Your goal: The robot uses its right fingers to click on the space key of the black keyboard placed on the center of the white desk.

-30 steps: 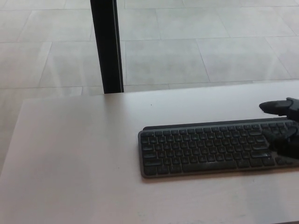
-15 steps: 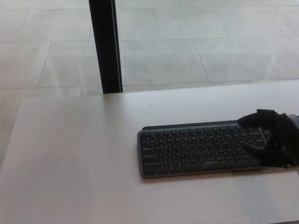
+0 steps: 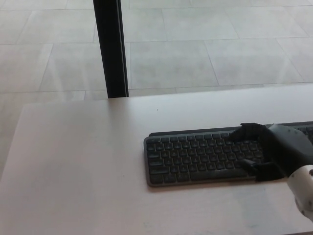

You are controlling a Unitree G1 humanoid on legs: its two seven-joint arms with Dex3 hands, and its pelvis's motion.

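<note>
A black keyboard (image 3: 195, 156) lies on the white desk (image 3: 88, 161), right of the desk's middle, its long side running left to right. My right hand (image 3: 261, 152) comes in from the lower right and hangs over the keyboard's right half. One finger (image 3: 244, 131) reaches along the top key rows, and another finger (image 3: 250, 165) points down at the bottom row. Its fingers are spread and hold nothing. The keyboard's right end is cut off by the picture's right edge. My left hand does not show.
A black vertical post (image 3: 110, 49) stands behind the desk's far edge at left of centre. Beyond the desk is a pale tiled floor (image 3: 205, 44). The desk's left edge runs near the picture's left side.
My right hand has moved left along the keyboard from its right end to over its right half, and the wrist has come into view. The keyboard has stayed put.
</note>
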